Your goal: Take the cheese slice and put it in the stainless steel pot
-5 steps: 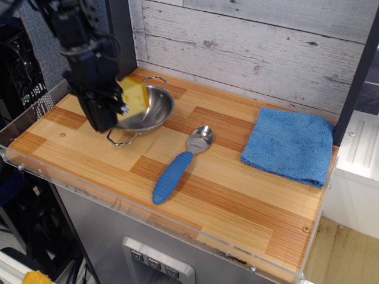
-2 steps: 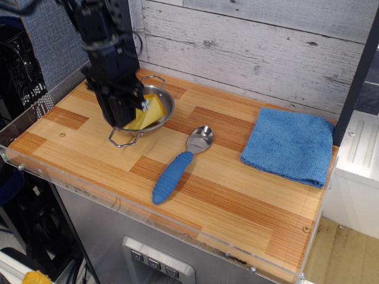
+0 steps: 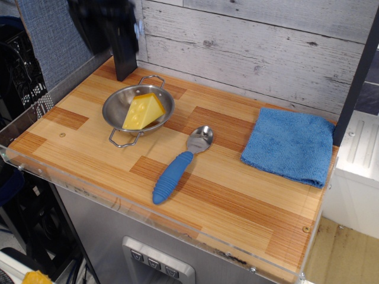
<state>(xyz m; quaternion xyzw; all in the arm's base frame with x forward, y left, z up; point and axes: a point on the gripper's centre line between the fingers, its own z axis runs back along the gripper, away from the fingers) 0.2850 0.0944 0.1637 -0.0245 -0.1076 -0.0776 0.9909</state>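
Note:
The yellow cheese slice (image 3: 143,111) lies inside the stainless steel pot (image 3: 113,105), leaning against its right side. The pot stands at the back left of the wooden counter, and both its wire loop handles show. My gripper (image 3: 109,26) is a dark, blurred shape high at the top left, well above and behind the pot and clear of the cheese. Its fingers are too blurred to tell how they stand. Nothing is seen in it.
A metal spoon with a blue handle (image 3: 174,171) lies in front and to the right of the pot. A folded blue cloth (image 3: 290,145) lies at the right. A dark post (image 3: 124,59) stands behind the pot against the plank wall. A clear rim edges the counter front.
The gripper carried the cheese over the pot, let it go there, and has risen up and back to the top left. The cheese now rests in the pot.

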